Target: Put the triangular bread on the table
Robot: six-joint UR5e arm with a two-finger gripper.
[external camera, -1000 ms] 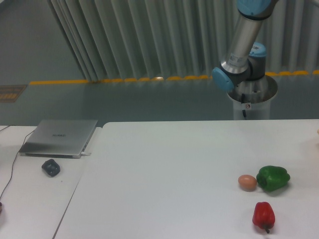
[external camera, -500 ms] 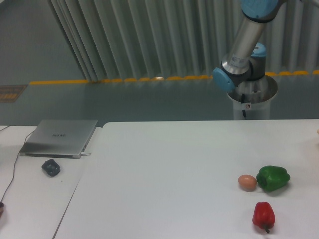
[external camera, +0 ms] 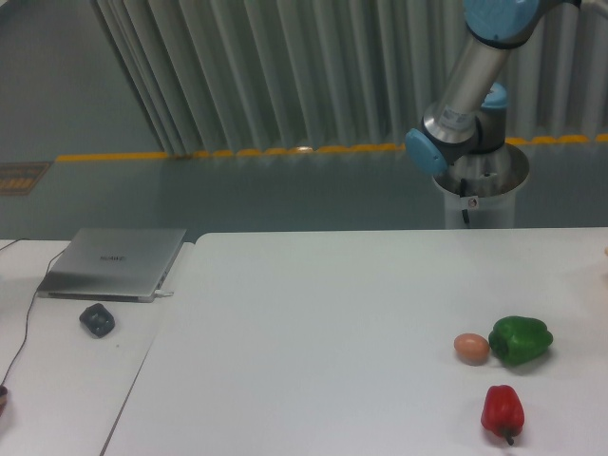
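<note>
Since the earlier frame, the arm (external camera: 472, 71) has shifted slightly rightward; its hand is out of view, state undeterminable. An egg (external camera: 471, 348) touches a green pepper (external camera: 521, 340) near the worktop's (external camera: 313, 323) right edge, a red pepper (external camera: 502, 411) at the front edge.

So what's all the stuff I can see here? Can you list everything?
Green pepper: one, green, right side of the big table, touching or almost touching the egg.
Egg: one, brown, just left of the green pepper.
Red pepper: one, red, in front of the green one.
Big table: one, white.
Laptop: one, silver, closed, on the smaller white table at left.
Small dark object: one, dark grey, in front of the laptop.
Triangular bread: not seen.
Robot arm: one, silver and blue, upper right; gripper out of view.
</note>
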